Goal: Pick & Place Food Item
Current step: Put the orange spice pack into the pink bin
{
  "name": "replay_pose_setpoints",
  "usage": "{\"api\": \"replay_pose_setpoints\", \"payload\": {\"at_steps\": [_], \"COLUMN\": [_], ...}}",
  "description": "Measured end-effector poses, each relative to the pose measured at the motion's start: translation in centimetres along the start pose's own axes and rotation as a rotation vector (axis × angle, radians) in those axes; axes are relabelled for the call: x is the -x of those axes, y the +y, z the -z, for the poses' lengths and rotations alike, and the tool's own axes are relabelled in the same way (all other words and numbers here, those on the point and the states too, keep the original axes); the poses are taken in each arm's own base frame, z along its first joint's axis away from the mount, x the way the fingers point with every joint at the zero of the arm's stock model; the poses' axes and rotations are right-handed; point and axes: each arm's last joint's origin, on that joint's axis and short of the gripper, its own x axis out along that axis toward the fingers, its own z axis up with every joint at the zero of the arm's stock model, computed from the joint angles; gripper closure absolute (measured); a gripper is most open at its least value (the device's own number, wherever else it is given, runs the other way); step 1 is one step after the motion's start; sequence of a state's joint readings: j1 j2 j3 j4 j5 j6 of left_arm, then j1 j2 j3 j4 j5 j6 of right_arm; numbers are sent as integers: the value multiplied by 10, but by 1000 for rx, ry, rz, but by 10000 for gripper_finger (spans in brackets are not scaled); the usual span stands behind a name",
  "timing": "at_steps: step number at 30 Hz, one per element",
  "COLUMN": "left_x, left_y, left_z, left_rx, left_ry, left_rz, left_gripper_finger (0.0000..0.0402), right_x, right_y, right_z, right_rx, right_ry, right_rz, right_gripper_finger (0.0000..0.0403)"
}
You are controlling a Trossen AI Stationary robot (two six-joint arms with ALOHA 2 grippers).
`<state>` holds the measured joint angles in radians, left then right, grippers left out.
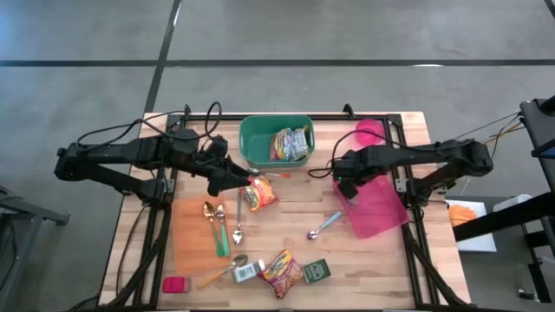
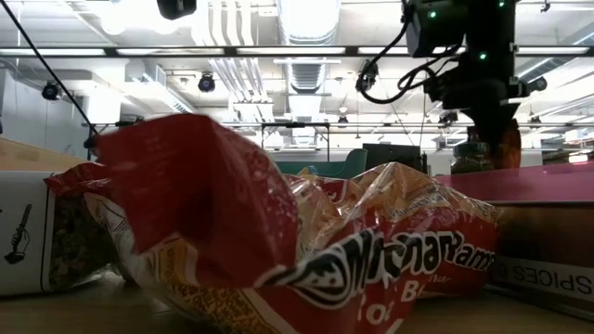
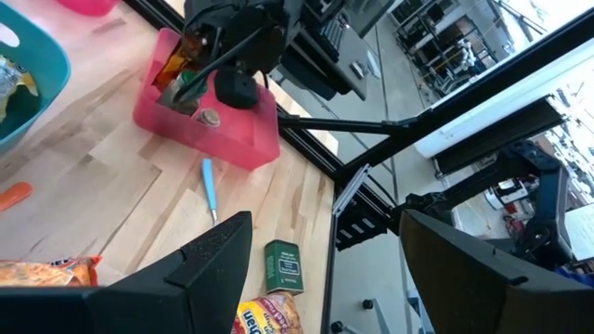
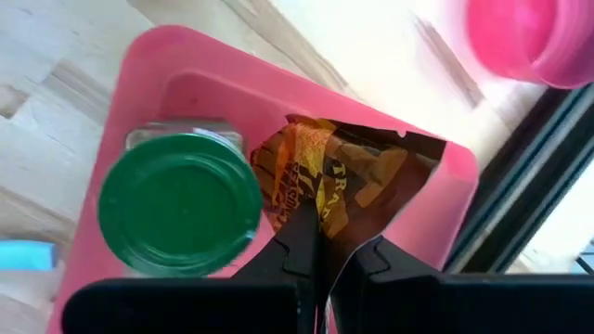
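Noodle packet (image 1: 260, 194) lies on the wooden surface (image 1: 295, 251) just in front of the teal bin (image 1: 251, 147), and we see our left tool (image 1: 245, 179) over its near end with fingers spread wide; whether they touch it we cannot tell. Its long axis runs slantwise, pointing from the bin toward the surface's front edge. Our right tool (image 4: 320, 264) is clenched on the upper edge of an orange snack bag (image 4: 325, 181), which stands inside the pink tray (image 4: 148, 65) beside a green-lidded jar (image 4: 179, 204). A second noodle packet (image 1: 283, 271) lies near the front edge, next to a green spice box (image 1: 316, 271).
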<state>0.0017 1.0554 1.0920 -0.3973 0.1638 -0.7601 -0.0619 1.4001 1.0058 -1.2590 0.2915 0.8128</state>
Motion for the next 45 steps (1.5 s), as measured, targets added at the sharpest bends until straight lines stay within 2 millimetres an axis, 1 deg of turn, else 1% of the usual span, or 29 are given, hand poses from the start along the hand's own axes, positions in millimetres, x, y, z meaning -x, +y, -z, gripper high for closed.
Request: {"api": "replay_pose_setpoints", "payload": {"at_steps": [5, 15, 25, 28, 34, 37, 41, 45], "left_x": [0, 0, 0, 0, 0, 0, 0, 0], "left_y": [0, 1, 1, 1, 1, 2, 2, 2], "left_z": [0, 1, 2, 2, 2, 2, 2, 2], "left_rx": [0, 3, 3, 4, 4, 4, 4, 4], "left_ry": [0, 14, 16, 17, 17, 17, 17, 18], "left_rz": [0, -13, -14, -15, -15, -15, -16, -16], "left_gripper_finger": [124, 124, 124, 124, 124, 124, 124, 124], "right_x": [-7, -18, -18, -18, -15, -11, -5, 4], "right_y": [4, 2, 4, 4, 2, -1, -6, -13], "right_z": [-1, 6, 5, 5, 6, 7, 9, 12], "right_rx": [8, 29, 51, 63, 74, 69, 46, 21], "right_ry": [1, 13, 13, 22, 4, -10, -34, -49], "right_rz": [1, -18, -54, -69, -75, -89, -112, -128], "right_gripper_finger": [395, 395, 390, 365, 285, 253, 225, 216]}}
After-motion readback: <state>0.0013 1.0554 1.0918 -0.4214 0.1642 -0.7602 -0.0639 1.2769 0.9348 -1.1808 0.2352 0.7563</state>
